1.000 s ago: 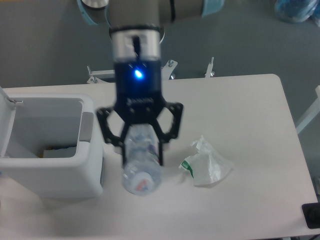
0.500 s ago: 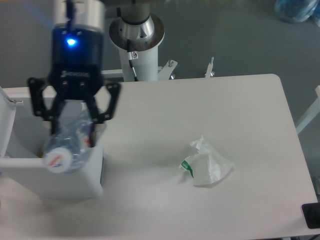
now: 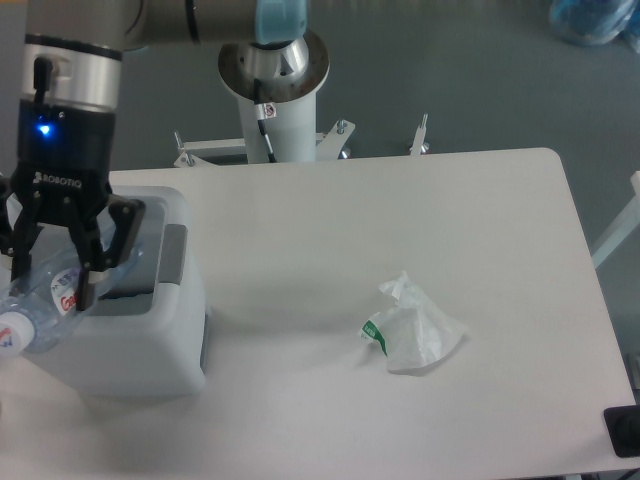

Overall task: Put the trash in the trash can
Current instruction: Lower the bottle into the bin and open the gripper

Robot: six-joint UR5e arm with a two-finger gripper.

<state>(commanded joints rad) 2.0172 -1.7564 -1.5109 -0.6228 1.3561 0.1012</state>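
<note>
My gripper (image 3: 52, 285) hangs over the open top of the white trash can (image 3: 150, 345) at the left edge of the table, shut on the clear bluish plastic bottle (image 3: 42, 300). The bottle is tilted, its cap end pointing down-left past the can's front left rim. The other piece of trash, a wrinkly whitish plastic bag (image 3: 412, 327) with a green mark, lies on the table to the right of the can, well apart from the gripper. A grey panel (image 3: 174, 257) shows on the can's right side.
The arm's white base column (image 3: 272, 90) stands behind the table's far edge. Metal brackets (image 3: 420, 135) stick up along that edge. A black object (image 3: 625, 430) sits at the table's front right corner.
The gripper has carried the bottle leftward from the table's middle to above the trash can, still shut on it. The bag has not moved.
</note>
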